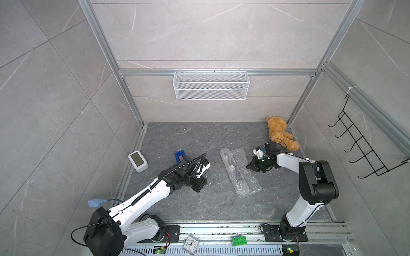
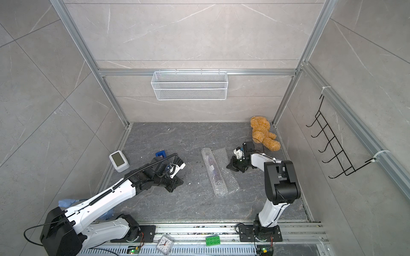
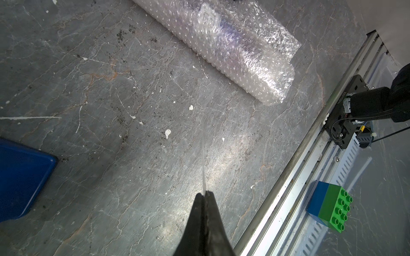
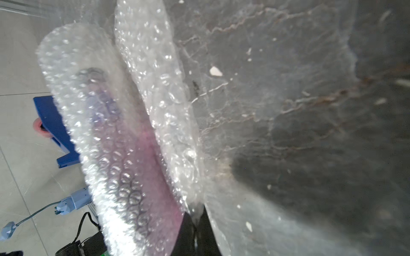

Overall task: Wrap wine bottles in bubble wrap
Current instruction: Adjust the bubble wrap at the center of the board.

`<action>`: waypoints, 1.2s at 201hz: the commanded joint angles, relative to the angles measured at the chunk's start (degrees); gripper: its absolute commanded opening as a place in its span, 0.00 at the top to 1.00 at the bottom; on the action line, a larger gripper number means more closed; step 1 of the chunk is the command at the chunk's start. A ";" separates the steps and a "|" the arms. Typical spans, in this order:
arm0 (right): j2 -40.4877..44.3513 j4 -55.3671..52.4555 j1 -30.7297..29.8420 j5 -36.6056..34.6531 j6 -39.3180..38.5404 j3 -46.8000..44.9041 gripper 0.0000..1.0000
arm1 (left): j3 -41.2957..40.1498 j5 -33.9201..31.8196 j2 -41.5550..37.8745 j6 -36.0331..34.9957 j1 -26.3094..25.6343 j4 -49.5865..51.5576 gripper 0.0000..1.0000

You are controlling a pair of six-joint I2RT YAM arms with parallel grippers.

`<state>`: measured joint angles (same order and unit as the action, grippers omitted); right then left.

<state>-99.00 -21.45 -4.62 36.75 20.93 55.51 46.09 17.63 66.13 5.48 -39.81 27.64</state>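
- Lying on its side in the middle of the dark grey stone floor, the small glass bottle of purple drink is rolled up inside the big see-through sheet of bubble wrap.
- One flat flap on the right arm's side is not rolled around yet.
- The right gripper is pinched tight on the edge of that flap.
- The left gripper is squeezed closed with nothing in it, near the roll but not touching.
- Most of the job looks done; only that last flap seems left to roll.

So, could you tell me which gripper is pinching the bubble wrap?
The right gripper, shut on the bubble wrap; the left gripper is shut clear of it.
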 commanded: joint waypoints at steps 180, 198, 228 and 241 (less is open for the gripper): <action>-0.43 -0.17 -6.63 20.02 -0.24 3.32 0.66 | 10.82 7.67 20.25 0.02 0.25 -9.86 1.00; -0.71 0.49 -6.63 20.45 -0.10 2.77 0.67 | 11.63 8.17 20.91 -0.32 0.26 -9.13 1.00; -1.24 1.58 -6.70 21.10 -0.13 1.99 0.71 | 14.40 10.64 22.55 -2.45 0.21 -6.24 1.00; -1.66 2.15 -6.71 21.32 -0.01 1.72 0.73 | 16.18 12.57 23.77 -4.05 0.24 -4.34 1.00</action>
<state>-99.24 -20.99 -10.92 56.10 20.38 58.08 58.04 25.32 88.38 4.97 -39.81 20.34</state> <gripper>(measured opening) 0.288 0.049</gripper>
